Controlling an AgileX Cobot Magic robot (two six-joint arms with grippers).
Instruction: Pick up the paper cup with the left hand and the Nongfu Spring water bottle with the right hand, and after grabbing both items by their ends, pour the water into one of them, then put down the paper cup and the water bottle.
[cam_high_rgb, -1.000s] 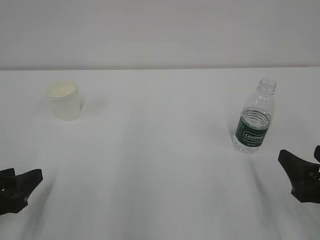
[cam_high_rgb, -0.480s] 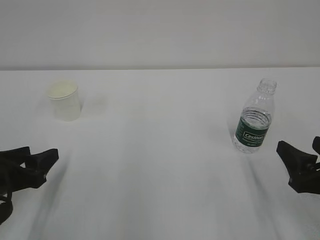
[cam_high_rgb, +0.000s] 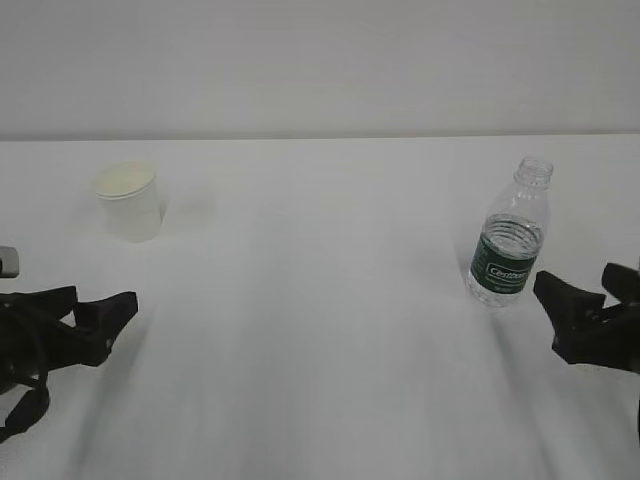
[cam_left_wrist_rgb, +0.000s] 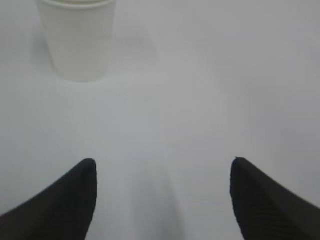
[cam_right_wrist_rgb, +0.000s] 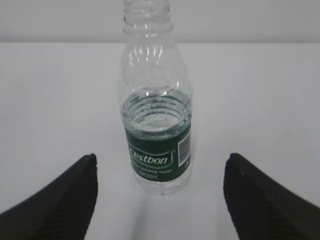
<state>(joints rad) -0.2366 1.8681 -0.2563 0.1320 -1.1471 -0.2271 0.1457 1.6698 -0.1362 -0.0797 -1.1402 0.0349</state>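
Note:
The white paper cup (cam_high_rgb: 128, 200) stands upright at the far left of the table; in the left wrist view the paper cup (cam_left_wrist_rgb: 77, 40) sits ahead and to the left of my jaws. My left gripper (cam_high_rgb: 100, 300) (cam_left_wrist_rgb: 163, 162) is open and empty, well short of the cup. The clear C'estbon water bottle (cam_high_rgb: 510, 235) (cam_right_wrist_rgb: 156, 115), uncapped and with a green label, stands upright on the right. Water (cam_right_wrist_rgb: 155, 112) fills it to just above the label. My right gripper (cam_high_rgb: 575, 282) (cam_right_wrist_rgb: 161, 157) is open, close in front of the bottle, touching nothing.
The white table (cam_high_rgb: 320, 350) runs back to a pale wall (cam_high_rgb: 320, 60). Nothing else stands on it between the cup and the bottle.
The left gripper has come forward toward the cup and its jaws have spread wider. The right gripper has crept closer to the bottle. Cup and bottle have not moved.

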